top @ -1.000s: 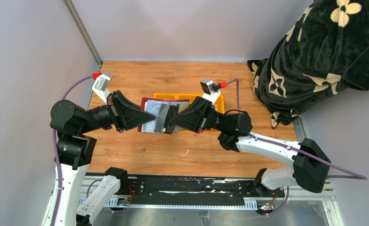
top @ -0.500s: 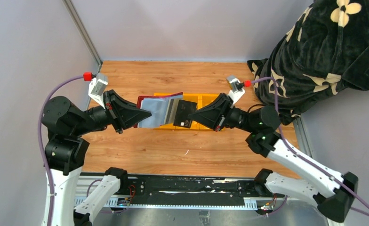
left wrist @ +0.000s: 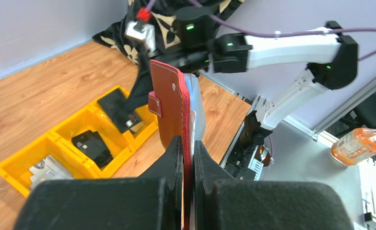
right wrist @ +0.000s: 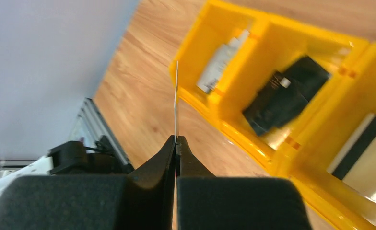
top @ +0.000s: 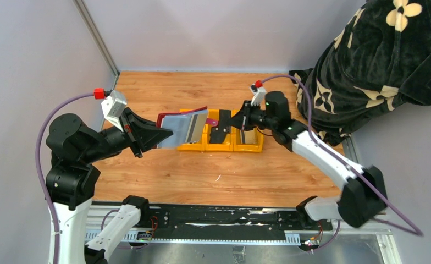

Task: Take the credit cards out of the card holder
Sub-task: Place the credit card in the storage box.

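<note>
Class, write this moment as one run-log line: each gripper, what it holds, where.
left gripper: shut on card holder, raised | right gripper: shut on dark card, over yellow tray

Left arm reaches in from 8 o'clock, its end effector [top: 166,133] pointing toward 3 o'clock, fingers clamped tight on the card holder [top: 179,127]. Right arm (elbow bent, forearm stretched from 4 o'clock) aims its end effector [top: 231,122] toward 9 o'clock, pinching a credit card [right wrist: 176,100] edge-on.
</note>
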Available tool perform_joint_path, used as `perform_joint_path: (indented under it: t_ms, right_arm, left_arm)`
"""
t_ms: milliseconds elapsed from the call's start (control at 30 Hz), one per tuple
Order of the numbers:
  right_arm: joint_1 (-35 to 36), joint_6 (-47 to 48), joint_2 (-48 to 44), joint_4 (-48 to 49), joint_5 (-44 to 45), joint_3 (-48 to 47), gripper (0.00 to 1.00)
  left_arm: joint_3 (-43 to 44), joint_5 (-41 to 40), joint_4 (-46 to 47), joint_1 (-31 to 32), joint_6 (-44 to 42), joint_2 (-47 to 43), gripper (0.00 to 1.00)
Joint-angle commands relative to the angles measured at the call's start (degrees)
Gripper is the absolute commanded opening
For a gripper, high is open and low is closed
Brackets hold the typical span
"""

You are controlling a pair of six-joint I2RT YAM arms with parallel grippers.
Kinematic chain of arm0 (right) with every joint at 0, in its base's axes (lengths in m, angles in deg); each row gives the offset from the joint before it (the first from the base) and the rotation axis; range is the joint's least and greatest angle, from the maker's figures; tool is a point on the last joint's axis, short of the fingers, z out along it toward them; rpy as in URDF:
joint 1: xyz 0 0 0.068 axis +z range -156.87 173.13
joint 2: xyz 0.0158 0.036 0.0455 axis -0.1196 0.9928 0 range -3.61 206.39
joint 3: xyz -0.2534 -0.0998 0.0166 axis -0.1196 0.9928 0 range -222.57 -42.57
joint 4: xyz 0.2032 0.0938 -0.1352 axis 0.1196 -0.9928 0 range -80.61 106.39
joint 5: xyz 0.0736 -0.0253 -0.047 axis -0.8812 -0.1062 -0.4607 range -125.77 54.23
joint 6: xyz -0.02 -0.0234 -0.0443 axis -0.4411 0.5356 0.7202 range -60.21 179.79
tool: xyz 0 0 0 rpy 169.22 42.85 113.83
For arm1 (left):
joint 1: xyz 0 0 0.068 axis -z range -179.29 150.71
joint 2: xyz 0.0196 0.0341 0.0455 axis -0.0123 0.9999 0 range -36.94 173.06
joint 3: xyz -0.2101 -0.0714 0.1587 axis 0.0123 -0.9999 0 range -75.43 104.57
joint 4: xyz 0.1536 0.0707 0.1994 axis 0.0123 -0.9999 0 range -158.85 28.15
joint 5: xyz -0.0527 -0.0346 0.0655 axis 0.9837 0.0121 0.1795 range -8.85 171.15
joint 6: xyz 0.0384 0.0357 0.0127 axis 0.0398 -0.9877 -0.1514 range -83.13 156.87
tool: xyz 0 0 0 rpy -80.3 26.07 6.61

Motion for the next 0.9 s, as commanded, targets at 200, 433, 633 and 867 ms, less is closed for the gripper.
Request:
perform_joint_path:
  t_ms: [200, 433, 633, 867]
  right_arm:
    - [-0.2, 4.8, 29.3, -9.4, 3.7, -16.9, 0.0]
    - [1.0, 5.0, 36.4, -9.8, 7.9, -19.7, 0.0]
    - [3.2, 5.6, 38.9, -11.5, 12.4, -21.0, 0.06]
    - [4.3, 5.5, 32.8, -11.9, 17.9, -19.6, 0.36]
  left_arm:
    - [-1.2, 3.7, 4.7, -0.3, 5.5, -1.8, 0.0]
    - [-1.3, 5.0, 7.4, -0.3, 8.3, -2.3, 0.0]
    - [-1.5, 5.9, 10.8, -0.3, 11.8, -2.1, 0.0]
    - [-2.5, 8.4, 17.4, -0.3, 18.6, -3.0, 0.0]
